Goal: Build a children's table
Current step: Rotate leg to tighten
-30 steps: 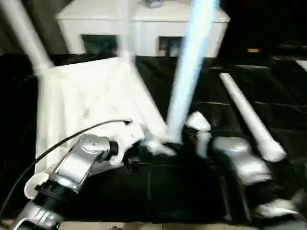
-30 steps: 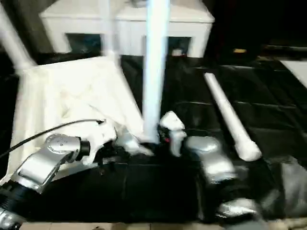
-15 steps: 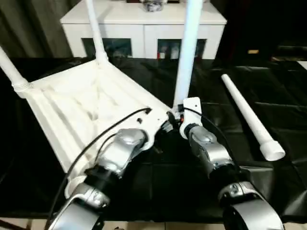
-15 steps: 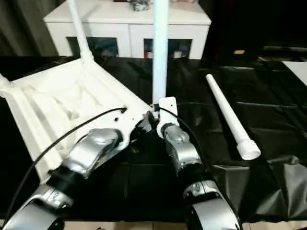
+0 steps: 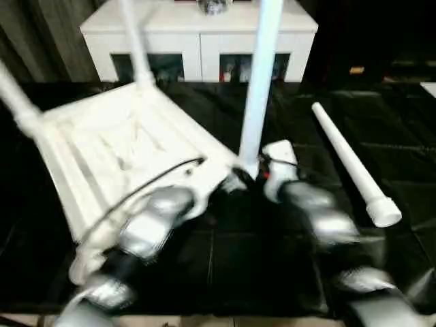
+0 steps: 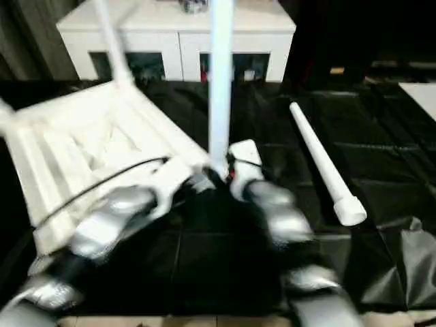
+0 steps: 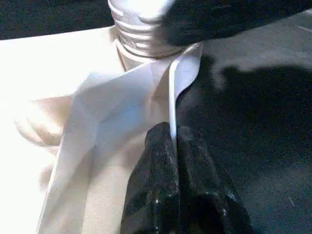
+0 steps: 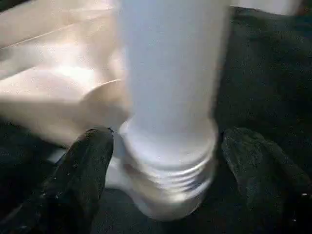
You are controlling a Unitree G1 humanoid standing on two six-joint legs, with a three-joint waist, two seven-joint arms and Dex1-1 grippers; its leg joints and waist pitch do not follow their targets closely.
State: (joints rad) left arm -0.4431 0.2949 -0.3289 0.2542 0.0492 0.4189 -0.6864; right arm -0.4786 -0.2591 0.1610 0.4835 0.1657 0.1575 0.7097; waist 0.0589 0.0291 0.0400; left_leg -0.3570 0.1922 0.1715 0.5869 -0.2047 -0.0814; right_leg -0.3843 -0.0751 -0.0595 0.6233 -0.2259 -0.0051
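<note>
You see white ribbed plastic tabletop [image 5: 116,150] upside down, three white tapered tube legs upright. Left gripper [image 7: 171,141] pinches its thin rim; right gripper [image 8: 165,146] spread around near-corner leg [image 5: 259,82].

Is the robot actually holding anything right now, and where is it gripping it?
Yes. The left gripper pinches the thin edge of the tabletop near the corner with the upright leg. The right gripper stands open around that leg's base, not clamping it.

Both silver forearms [image 5: 153,225] are smeared by motion blur in the head views. The upright leg [image 5: 259,88] is cut off by the picture's top edge. Its threaded base [image 8: 168,165] is blurred in the right wrist view.
</note>
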